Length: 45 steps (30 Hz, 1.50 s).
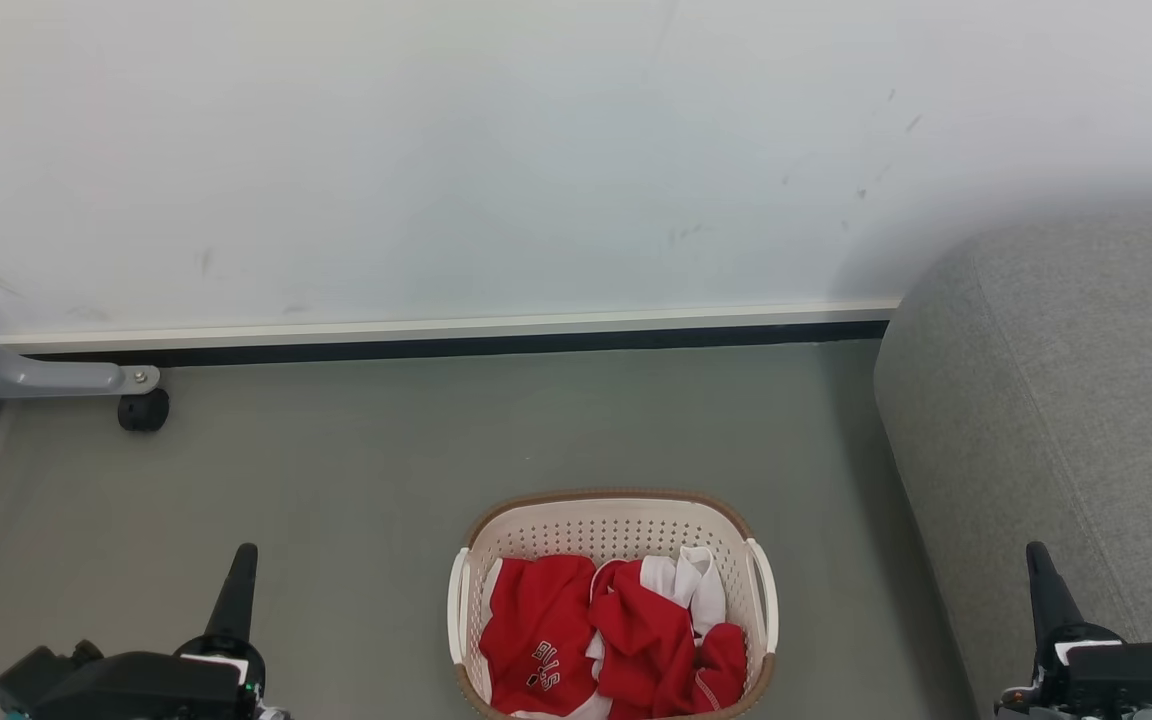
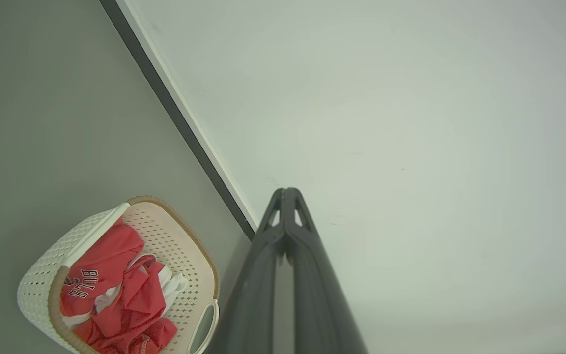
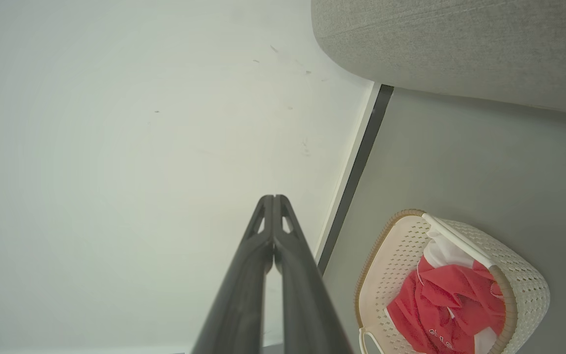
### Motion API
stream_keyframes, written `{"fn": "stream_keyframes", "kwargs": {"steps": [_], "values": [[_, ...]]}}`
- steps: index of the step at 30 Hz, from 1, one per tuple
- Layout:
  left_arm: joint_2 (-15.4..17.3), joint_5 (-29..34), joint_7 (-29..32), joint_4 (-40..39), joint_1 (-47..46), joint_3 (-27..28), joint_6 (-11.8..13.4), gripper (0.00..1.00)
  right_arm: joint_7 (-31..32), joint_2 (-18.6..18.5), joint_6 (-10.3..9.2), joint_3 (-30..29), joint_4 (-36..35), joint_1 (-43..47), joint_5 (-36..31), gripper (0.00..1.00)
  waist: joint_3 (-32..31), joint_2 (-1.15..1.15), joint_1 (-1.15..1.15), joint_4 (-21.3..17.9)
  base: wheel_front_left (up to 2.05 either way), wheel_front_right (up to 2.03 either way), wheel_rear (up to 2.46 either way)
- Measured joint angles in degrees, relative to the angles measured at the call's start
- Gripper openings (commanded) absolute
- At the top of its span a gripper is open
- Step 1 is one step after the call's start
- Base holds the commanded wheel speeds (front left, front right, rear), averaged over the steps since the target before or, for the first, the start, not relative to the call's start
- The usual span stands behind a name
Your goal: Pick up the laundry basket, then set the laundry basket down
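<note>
laundry basket (image 1: 608, 528): upright on the grey floor (image 1: 356, 480) just before the robot, between its arms, with red and white clothes (image 1: 546, 640) inside.
left gripper (image 1: 244, 558): fingers pressed together, holding nothing, well apart from the basket.
right gripper (image 1: 1037, 556): likewise closed and empty, seen against the grey sofa (image 1: 1086, 400).
progress: the basket stands free of both grippers. This fits a basket awaiting its lift or one already set down, and the views cannot settle which.
beyond: white wall (image 1: 536, 150).

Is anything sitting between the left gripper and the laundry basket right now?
Nothing. In the head view, only bare grey floor lies between the left gripper and the laundry basket.
</note>
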Motion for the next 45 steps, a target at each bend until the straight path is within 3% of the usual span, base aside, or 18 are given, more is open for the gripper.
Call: {"fn": "stream_keyframes", "kwargs": {"steps": [18, 45], "values": [[-1.07, -12.99, 2.05, -0.10, -0.01, 2.86, -2.45, 0.00, 3.45, 0.80, 2.50, -3.11, 0.00, -0.03, 13.11, 0.00, -0.90, 0.00, 0.00, -0.19, 0.00, 0.00, 0.00], [-1.11, -13.04, 2.05, -0.10, -0.01, 2.86, -2.45, 0.00, 3.44, 0.84, 2.50, -3.11, -0.01, -0.03, 13.12, 0.00, -0.89, 0.00, 0.00, -0.18, 0.00, 0.00, 0.00]]}}
